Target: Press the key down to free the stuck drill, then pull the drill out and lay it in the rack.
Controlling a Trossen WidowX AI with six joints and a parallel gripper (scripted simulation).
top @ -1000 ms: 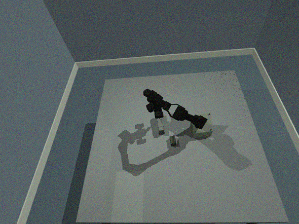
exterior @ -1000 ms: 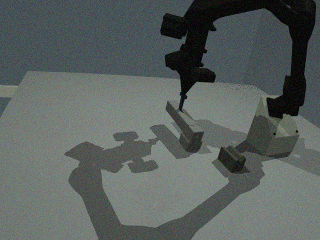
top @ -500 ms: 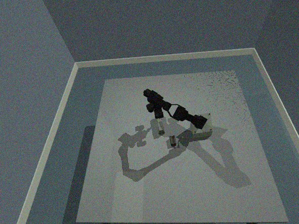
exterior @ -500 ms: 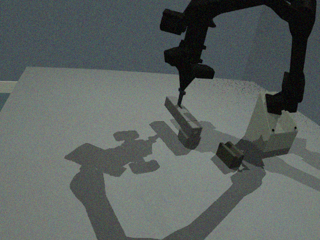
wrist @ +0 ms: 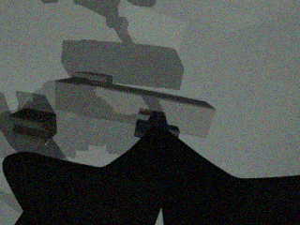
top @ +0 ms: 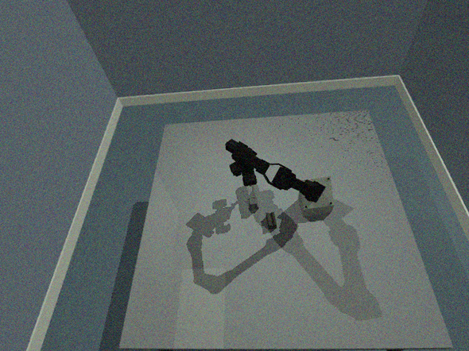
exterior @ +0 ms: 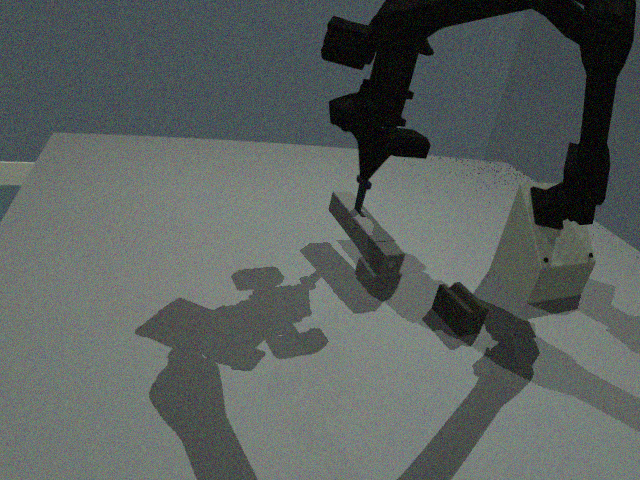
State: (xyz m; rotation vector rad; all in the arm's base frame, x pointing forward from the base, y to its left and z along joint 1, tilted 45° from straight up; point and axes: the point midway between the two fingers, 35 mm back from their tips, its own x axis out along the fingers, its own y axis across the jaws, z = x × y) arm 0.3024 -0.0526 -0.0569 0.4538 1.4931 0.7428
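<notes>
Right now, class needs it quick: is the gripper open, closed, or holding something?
Gripper: closed, holding nothing, tips on the upright key.

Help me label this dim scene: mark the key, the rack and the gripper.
key [exterior: 360, 195]: exterior view, upright stem.
rack [exterior: 459, 308]: exterior view, dark top.
gripper [exterior: 365, 173]: exterior view, shut fingertips above the key's head.

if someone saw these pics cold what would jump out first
The black arm arches over the pale table, its shut tool pointing straight down onto a small upright pin, the key, at the far end of a long grey block. A small dark rack sits apart, nearer the arm's white base. Big jagged arm shadows spread across the table.
</notes>
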